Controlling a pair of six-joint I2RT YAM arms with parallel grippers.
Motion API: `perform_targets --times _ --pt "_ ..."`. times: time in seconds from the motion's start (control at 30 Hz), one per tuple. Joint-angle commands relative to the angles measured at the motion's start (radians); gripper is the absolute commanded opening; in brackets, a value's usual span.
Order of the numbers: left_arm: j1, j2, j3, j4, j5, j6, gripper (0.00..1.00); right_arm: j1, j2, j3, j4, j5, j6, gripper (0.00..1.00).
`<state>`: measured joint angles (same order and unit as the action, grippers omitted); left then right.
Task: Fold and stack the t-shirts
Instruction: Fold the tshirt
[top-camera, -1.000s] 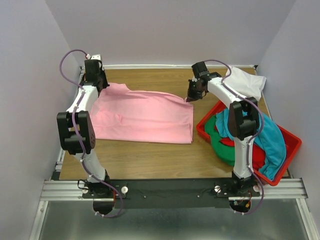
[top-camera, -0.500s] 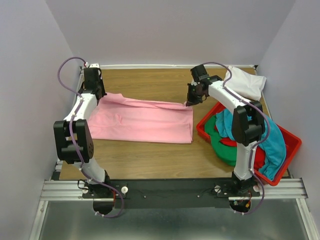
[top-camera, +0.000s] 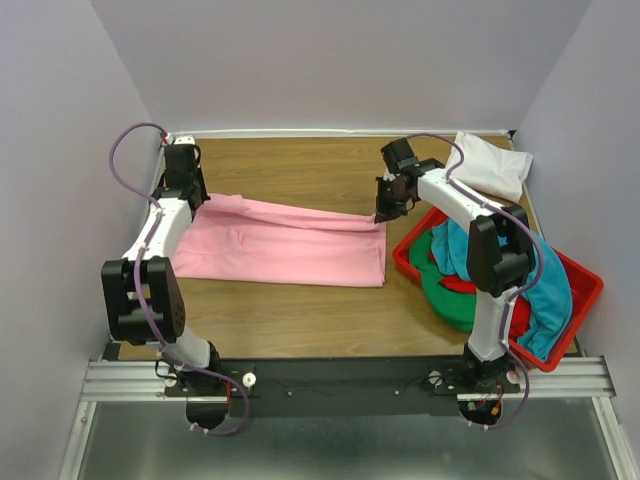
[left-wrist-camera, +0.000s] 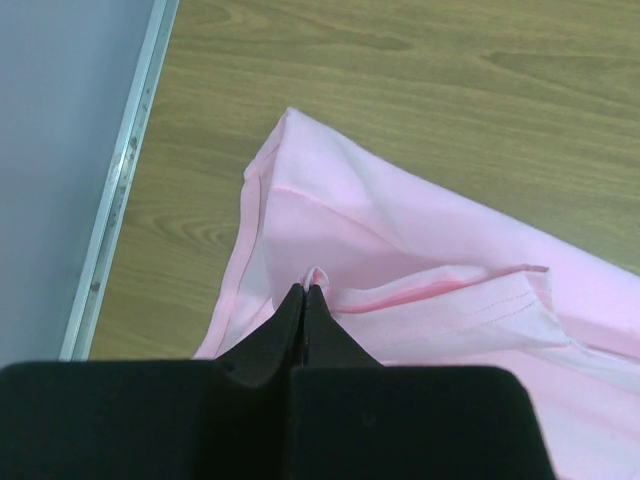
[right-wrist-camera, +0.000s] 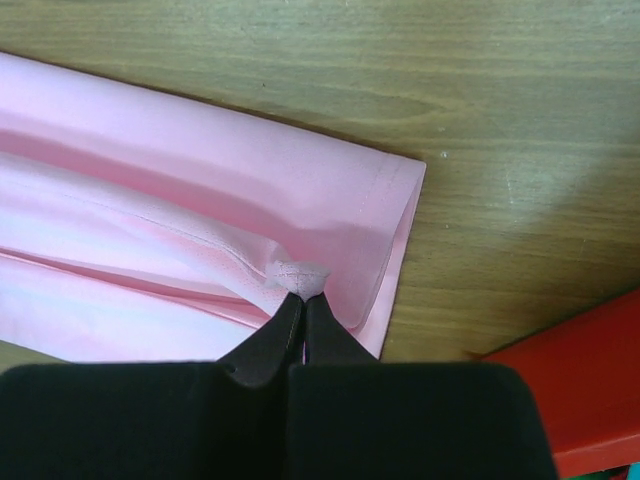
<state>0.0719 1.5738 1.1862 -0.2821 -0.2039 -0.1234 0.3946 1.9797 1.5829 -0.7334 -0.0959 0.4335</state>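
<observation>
Left gripper (left-wrist-camera: 304, 292), right gripper (right-wrist-camera: 300, 297) raised pink t-shirt (top-camera: 290, 245), clamped.

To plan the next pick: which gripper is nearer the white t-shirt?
Right. The right gripper, pinching the pink t-shirt's right corner, is a short way left of the white t-shirt; the left gripper pinches the opposite corner, farther left.

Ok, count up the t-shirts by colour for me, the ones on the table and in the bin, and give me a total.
pink t-shirt: 1
white t-shirt: 1
teal t-shirt: 1
green t-shirt: 1
red t-shirt: 1
Total: 5
The three in the red bin are heaped, so more could be hidden underneath.
</observation>
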Motion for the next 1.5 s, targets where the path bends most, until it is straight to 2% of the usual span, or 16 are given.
perform_targets --times 0.0,0.07,0.13,0.17,0.2,0.23,0.3,0.33,0.37,0.43,0.57,0.67,0.87,1.07,1.23,1.47 --pt "0.005 -0.058 -0.046 -0.049 -0.045 -0.027 0.0 0.012 -0.044 -0.027 -0.006 0.019 -0.016 0.01" --pt "0.005 -0.063 -0.054 -0.071 -0.043 -0.038 0.0 0.015 -0.048 -0.034 -0.008 0.025 -0.015 0.02" --pt "0.005 -0.069 -0.059 -0.112 -0.046 -0.064 0.14 0.021 -0.053 -0.049 -0.008 0.028 -0.015 0.02" --pt "0.005 -0.075 -0.062 -0.127 -0.046 -0.073 0.23 0.023 -0.062 -0.057 -0.008 0.027 -0.015 0.02" --pt "0.005 -0.09 -0.066 -0.15 -0.046 -0.081 0.37 0.027 -0.065 -0.063 -0.008 0.027 -0.015 0.03" --pt "0.003 -0.101 -0.077 -0.163 -0.045 -0.1 0.43 0.029 -0.07 -0.078 -0.008 0.027 -0.015 0.05" --pt "0.005 -0.132 -0.088 -0.199 -0.045 -0.129 0.56 0.041 -0.087 -0.095 -0.009 0.025 -0.016 0.15" --pt "0.005 -0.142 -0.091 -0.212 -0.045 -0.139 0.59 0.05 -0.094 -0.115 -0.011 0.03 -0.018 0.2" --pt "0.005 -0.153 -0.092 -0.224 -0.045 -0.148 0.62 0.052 -0.102 -0.127 -0.009 0.031 -0.013 0.3" --pt "0.005 -0.176 -0.088 -0.249 -0.031 -0.162 0.69 0.055 -0.13 -0.142 -0.011 0.035 -0.01 0.36" --pt "0.005 -0.175 -0.065 -0.229 0.05 -0.191 0.73 0.055 -0.165 -0.146 -0.015 0.051 -0.013 0.44" --pt "-0.004 -0.115 -0.022 -0.207 0.073 -0.197 0.73 0.055 -0.153 -0.104 -0.015 0.053 -0.021 0.46" --pt "-0.067 0.044 0.087 -0.174 0.092 -0.217 0.73 0.055 -0.055 0.037 -0.012 0.042 -0.012 0.46" --pt "-0.069 0.166 0.141 -0.129 0.136 -0.251 0.73 0.055 0.077 0.15 -0.003 0.033 -0.025 0.46" --pt "-0.069 0.238 0.148 -0.1 0.158 -0.255 0.73 0.055 0.116 0.12 0.003 0.033 -0.033 0.46" --pt "-0.106 0.287 0.116 -0.078 0.147 -0.26 0.73 0.059 0.053 -0.009 0.022 0.021 -0.032 0.46"
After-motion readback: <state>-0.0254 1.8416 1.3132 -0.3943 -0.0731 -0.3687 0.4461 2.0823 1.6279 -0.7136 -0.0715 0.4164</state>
